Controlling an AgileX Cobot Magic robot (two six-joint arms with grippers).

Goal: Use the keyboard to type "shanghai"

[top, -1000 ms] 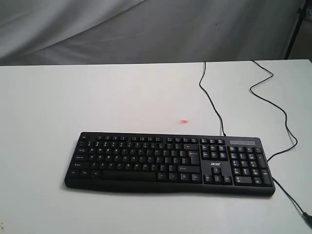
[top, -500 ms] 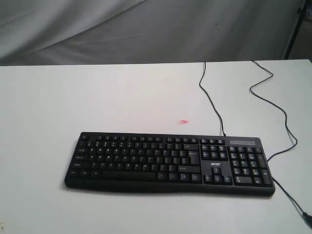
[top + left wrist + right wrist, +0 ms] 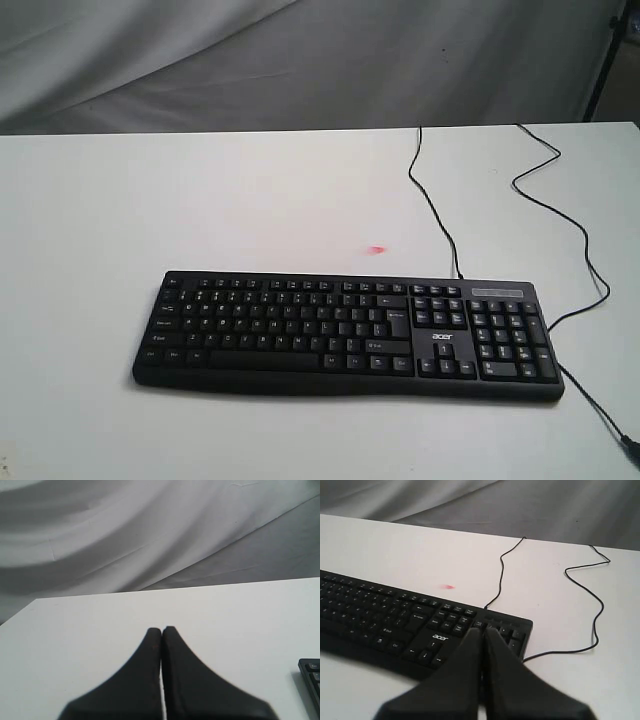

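R gripper (image 3: 482, 631) pinched tight, tips by the keyboard (image 3: 385, 612) num-pad end. Thin cable (image 3: 500, 580) & pink spot (image 3: 448, 586) on white table (image 3: 590, 690).

White table (image 3: 200, 200) with keyboard (image 3: 345, 335), cables (image 3: 435, 218)

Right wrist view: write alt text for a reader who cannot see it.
A black keyboard lies on a white table, a thin black cable winding away from its back edge. The right gripper, shut and empty, fills the foreground before the keyboard's number-pad end. A pink mark sits on the table.
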